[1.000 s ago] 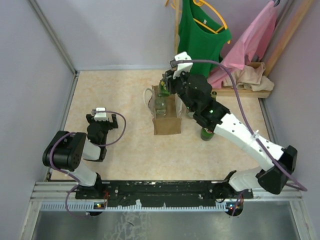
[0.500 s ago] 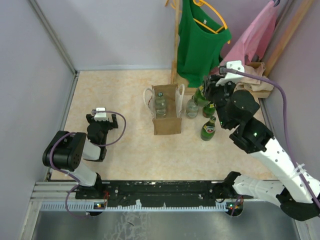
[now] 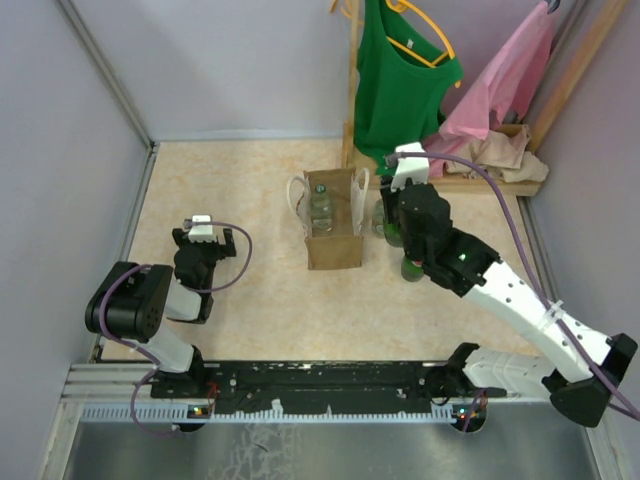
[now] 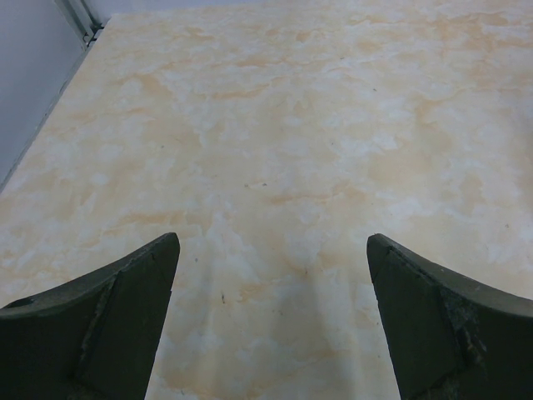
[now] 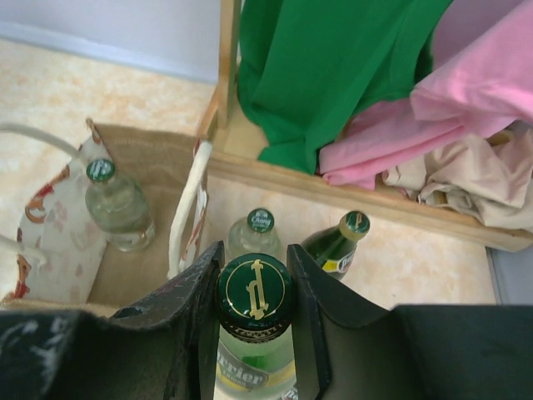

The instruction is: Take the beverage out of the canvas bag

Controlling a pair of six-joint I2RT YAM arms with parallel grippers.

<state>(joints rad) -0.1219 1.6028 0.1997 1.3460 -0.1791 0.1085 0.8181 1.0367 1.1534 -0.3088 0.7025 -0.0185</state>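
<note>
The tan canvas bag stands mid-floor with white handles; it also shows in the right wrist view. A clear bottle with a green cap stands inside it. My right gripper is just right of the bag. Its jaws are shut on the cap of a green Perrier bottle. I cannot tell whether that bottle rests on the floor. My left gripper is open and empty low over bare floor at the left.
A clear bottle and a green bottle stand right of the bag. Another green bottle stands under my right arm. A wooden rack with a green shirt and pink garment is close behind.
My right gripper left the bag's top with a green bottle, swung right toward the rack, then came back left and lower beside the bag. The left arm has not moved.
</note>
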